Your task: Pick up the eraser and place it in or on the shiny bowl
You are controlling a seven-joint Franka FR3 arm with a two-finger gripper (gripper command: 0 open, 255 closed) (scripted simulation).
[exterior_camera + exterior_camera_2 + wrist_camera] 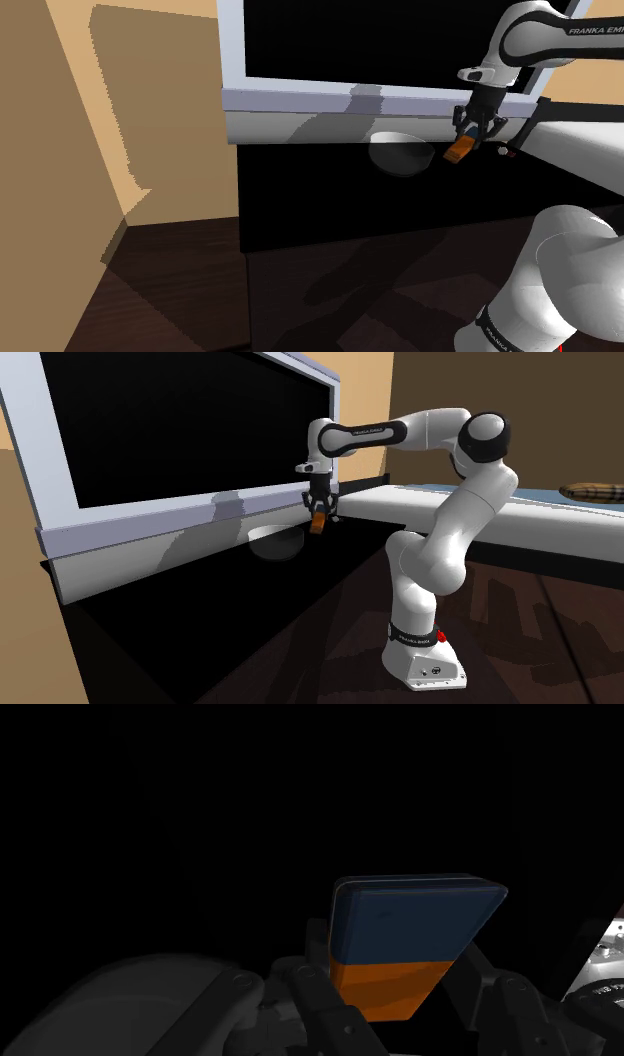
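Observation:
The eraser (459,150) is a small block, orange at one end and dark blue at the other (405,944). My gripper (472,133) is shut on it and holds it in the air above the black surface. The shiny bowl (402,154) is a shallow grey dish resting on that black surface, just to the shoulder view's left of the eraser and slightly lower. In the second exterior view the gripper (320,509) hangs with the eraser (316,524) beside the bowl (277,541), to that view's right of it. The bowl's rim (120,1004) shows dimly beside the fingers.
A large black panel in a white frame (300,100) stands right behind the bowl. A white ledge (480,517) runs behind the arm. A tan wall (60,150) lies to the shoulder view's left. A small white and red thing (503,152) sits near the gripper.

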